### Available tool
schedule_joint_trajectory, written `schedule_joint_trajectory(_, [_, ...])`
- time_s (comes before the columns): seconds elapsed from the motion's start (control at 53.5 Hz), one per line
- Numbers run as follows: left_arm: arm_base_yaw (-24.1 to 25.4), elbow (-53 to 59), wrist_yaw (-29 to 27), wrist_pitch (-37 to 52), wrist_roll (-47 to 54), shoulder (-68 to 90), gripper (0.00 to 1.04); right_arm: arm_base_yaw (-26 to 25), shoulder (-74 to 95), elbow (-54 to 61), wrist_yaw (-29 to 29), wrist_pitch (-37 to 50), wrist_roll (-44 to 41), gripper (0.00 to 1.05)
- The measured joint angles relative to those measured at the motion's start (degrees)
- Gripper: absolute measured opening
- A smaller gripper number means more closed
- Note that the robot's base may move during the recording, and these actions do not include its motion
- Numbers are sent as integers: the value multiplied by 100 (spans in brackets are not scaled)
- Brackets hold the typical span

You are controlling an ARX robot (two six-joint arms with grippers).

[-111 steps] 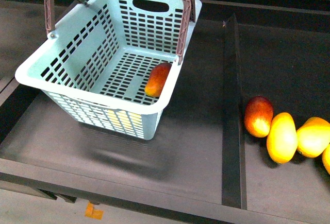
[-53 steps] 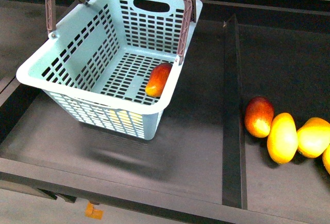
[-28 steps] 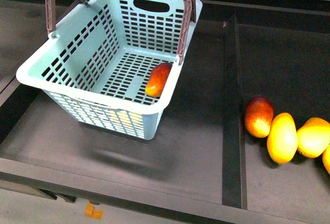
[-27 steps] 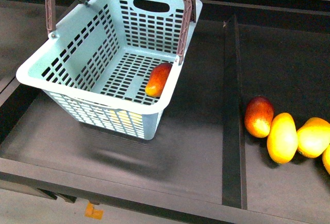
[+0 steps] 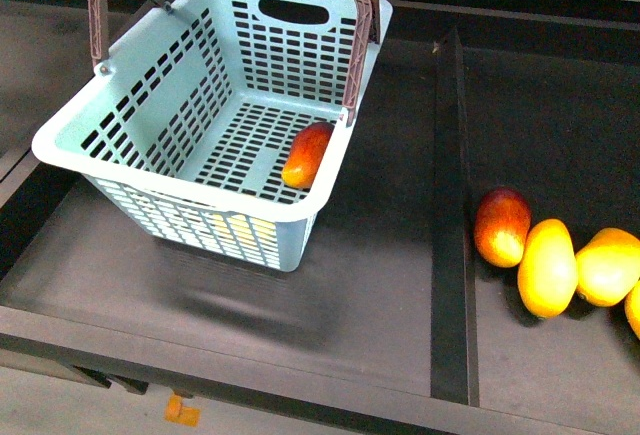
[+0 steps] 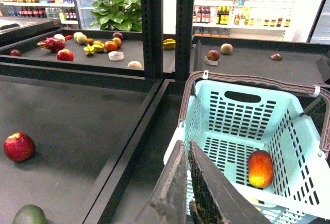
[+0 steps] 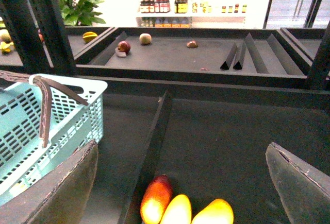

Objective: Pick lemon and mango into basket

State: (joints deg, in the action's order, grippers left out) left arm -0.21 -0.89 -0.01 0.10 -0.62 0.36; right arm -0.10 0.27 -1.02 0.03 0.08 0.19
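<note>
Basket (image 5: 70,145): one mango (image 5: 306,154) lodged on the floor by the right wall; a yellow form at the near wall is judged the lemon (image 5: 238,227).

Outside, right bay: one red-orange fruit (image 5: 501,225), three yellow mangoes (image 5: 546,266). Left gripper (image 6: 186,158) pressed together; right gripper (image 7: 180,172) spread, empty.

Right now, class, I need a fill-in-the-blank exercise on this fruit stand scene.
1. The mango lies inside the ____.
2. The basket has a ____ swing handle.
3. The left gripper is ____.
4. The right gripper is ____.

Missing words: basket; brown; shut; open
</note>
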Motion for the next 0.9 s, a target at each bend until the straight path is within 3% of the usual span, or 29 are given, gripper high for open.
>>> schedule_joint_trajectory(0.411, [0,0,0,0,-2,0,3,0,0,0,0,0,0,96])
schedule_joint_trajectory(0.655, [0,0,0,0,-2,0,67,0,0,0,0,0,0,96])
schedule_joint_trajectory(0.804, [0,0,0,0,0,0,99,0,0,0,0,0,0,96])
schedule_joint_trajectory(0.898, [0,0,0,0,7,0,98,0,0,0,0,0,0,96])
